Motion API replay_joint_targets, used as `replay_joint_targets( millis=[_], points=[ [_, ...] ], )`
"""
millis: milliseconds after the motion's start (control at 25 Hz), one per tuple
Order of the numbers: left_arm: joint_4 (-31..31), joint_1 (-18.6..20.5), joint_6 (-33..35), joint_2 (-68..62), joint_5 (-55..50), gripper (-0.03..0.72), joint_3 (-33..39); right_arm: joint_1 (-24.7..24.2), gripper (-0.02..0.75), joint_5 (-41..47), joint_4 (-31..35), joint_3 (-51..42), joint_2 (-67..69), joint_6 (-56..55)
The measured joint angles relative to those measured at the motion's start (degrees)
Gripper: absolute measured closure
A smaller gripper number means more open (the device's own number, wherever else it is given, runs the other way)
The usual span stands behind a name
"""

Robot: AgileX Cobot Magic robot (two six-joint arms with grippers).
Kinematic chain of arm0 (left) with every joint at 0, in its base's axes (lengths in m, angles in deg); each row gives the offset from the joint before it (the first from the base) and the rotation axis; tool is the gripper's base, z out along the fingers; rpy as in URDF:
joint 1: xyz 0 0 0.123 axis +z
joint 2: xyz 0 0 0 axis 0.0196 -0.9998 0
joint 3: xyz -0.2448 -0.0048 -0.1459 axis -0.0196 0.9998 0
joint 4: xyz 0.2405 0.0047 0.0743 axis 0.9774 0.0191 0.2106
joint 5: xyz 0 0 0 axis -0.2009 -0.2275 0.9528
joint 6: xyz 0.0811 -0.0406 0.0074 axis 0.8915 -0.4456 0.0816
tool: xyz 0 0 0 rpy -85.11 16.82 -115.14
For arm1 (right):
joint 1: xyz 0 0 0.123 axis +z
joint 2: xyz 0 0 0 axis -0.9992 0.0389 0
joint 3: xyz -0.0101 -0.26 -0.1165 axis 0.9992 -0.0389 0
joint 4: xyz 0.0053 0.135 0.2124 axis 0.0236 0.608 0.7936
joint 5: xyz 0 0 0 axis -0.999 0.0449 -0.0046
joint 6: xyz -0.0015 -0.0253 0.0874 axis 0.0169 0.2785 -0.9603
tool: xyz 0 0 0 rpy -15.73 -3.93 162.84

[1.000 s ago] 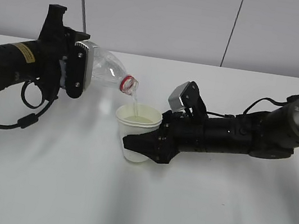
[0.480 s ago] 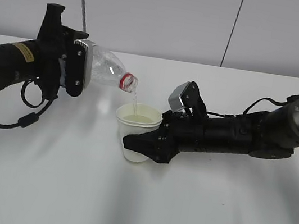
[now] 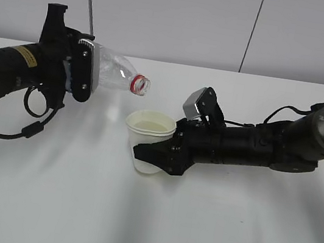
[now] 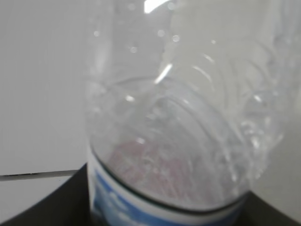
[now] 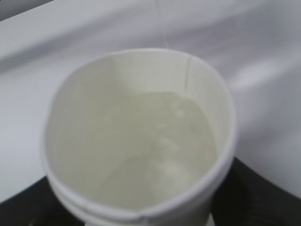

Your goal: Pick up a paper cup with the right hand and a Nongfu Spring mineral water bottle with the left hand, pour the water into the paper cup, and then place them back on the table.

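My left gripper (image 3: 83,75) is shut on the clear water bottle (image 3: 117,74), held nearly level with its red-ringed open mouth pointing right, above and left of the cup. No water runs from it. The bottle fills the left wrist view (image 4: 183,127); its label edge shows at the bottom. My right gripper (image 3: 154,154) is shut on the cream-white paper cup (image 3: 149,133), held just above the white table (image 3: 147,218). The cup holds water, as the right wrist view (image 5: 141,136) shows from above.
A grey panelled wall (image 3: 185,14) stands behind the table's far edge. The right arm (image 3: 282,140) stretches in from the right, the left arm (image 3: 9,73) from the left. Bare white tabletop lies in front of both arms.
The bottle's mouth has tipped upward from a downward slant to nearly level. The stream of water into the cup has stopped. The cup and right arm have stayed in place.
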Motion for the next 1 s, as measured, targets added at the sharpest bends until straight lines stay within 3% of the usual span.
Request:
replay_joint_targets(
  millis=[360,760,1000],
  points=[
    [-0.47,0.00,-10.07,0.00,-0.12,0.301,0.00,0.00,0.231,0.24,2.56,0.00,0.00,1.69],
    [-5.41,0.00,-30.84,0.04,-0.12,0.301,0.00,0.00,0.231,0.46,6.61,0.00,0.00,2.84],
    [-5.77,0.00,-48.43,0.04,-0.12,0.301,0.00,-0.71,0.231,0.46,6.97,0.00,0.00,2.84]
  ],
)
